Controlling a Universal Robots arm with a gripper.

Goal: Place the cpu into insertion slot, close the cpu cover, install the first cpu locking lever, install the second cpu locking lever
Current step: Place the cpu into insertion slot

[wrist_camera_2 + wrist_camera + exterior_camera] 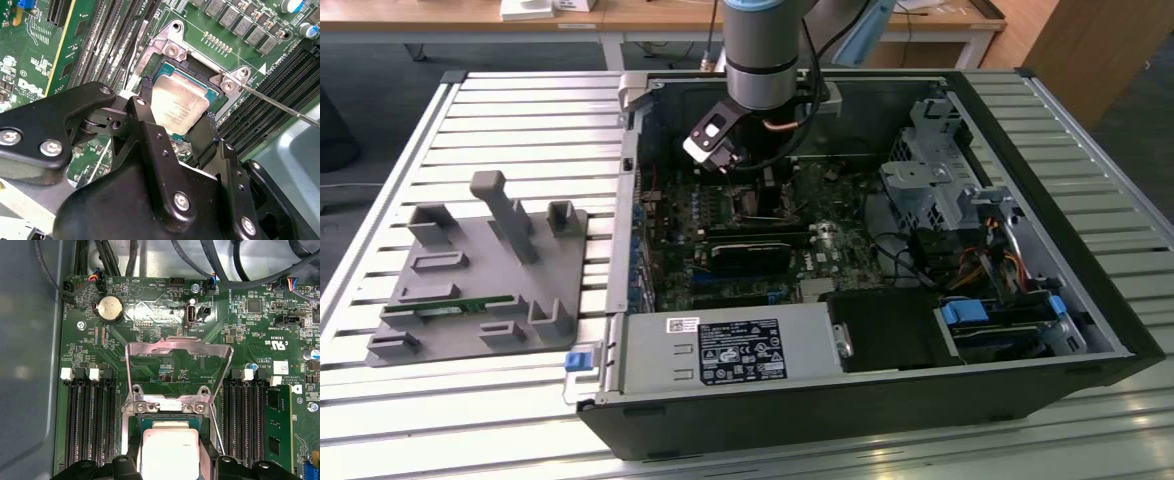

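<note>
case: open tower (827,420), on its side, centre of the exterior view.
arm: (767,50) comes in from top centre and reaches down into the case.
pincer: (175,117) widely spread, fingers straddling the cpu (181,102) at two opposite edges.
cpu cover: (177,346) swung open, off the slot.
insertion slot: (192,64) directly under the cpu.
cpu: flat over the slot; can't tell whether it is seated.

The case (854,420) is open from above. Over the socket (196,66) the gripper (177,107) straddles the chip (167,452). The raised cover (177,347) stands just beyond, and memory slots (90,425) flank both sides. A drive cage (927,185) rises at the exterior view's right, and a black card (754,250) lies nearer.
</note>
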